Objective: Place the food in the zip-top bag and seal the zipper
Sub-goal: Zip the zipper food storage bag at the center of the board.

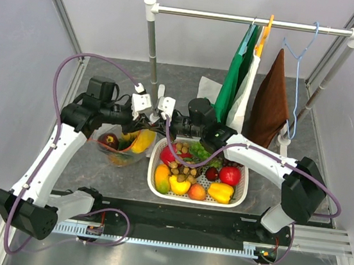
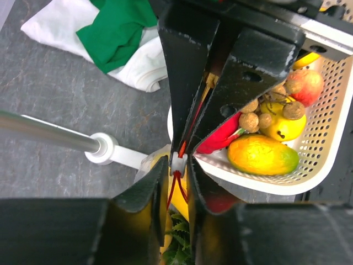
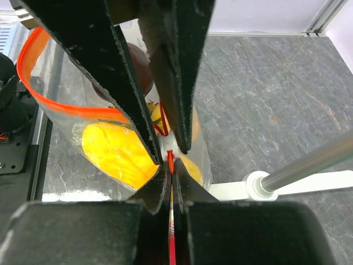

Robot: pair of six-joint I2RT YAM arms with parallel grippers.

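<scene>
I read this as the sealing step. The clear, floppy zip-top bag (image 1: 117,154) sits on the grey slate-patterned table (image 3: 265,83) just left of the white slotted plastic basket (image 2: 325,149). Inside it I can see a glossy yellow toy fruit (image 3: 116,154), a dark round one (image 3: 140,72) and some green leafy crown (image 2: 179,243). My two grippers meet tip to tip above one end of the bag's mouth. The right gripper (image 3: 171,172) is pressed together on the thin orange-red zipper strip (image 3: 171,237), which runs down between its pads. The left gripper (image 2: 177,170) looks pinched onto the small white slider tab (image 3: 168,142), a finger against each side. Beyond the slider the strip bows out in a wide loop, so most of the mouth is unsealed. I expect the film to be light, slick and limp, and it will crumple and trail after the slider unless the strip end is anchored. The right grip hard beside the tab looks like the correct hold for that. The slider is tiny and hard, an easy thing to squirt out of flat pads, so I would take it square across its sides and draw along the line of the strip. The fruits look rigid and give the pouch some ballast, though a bulge near the mouth could fight the closure.
</scene>
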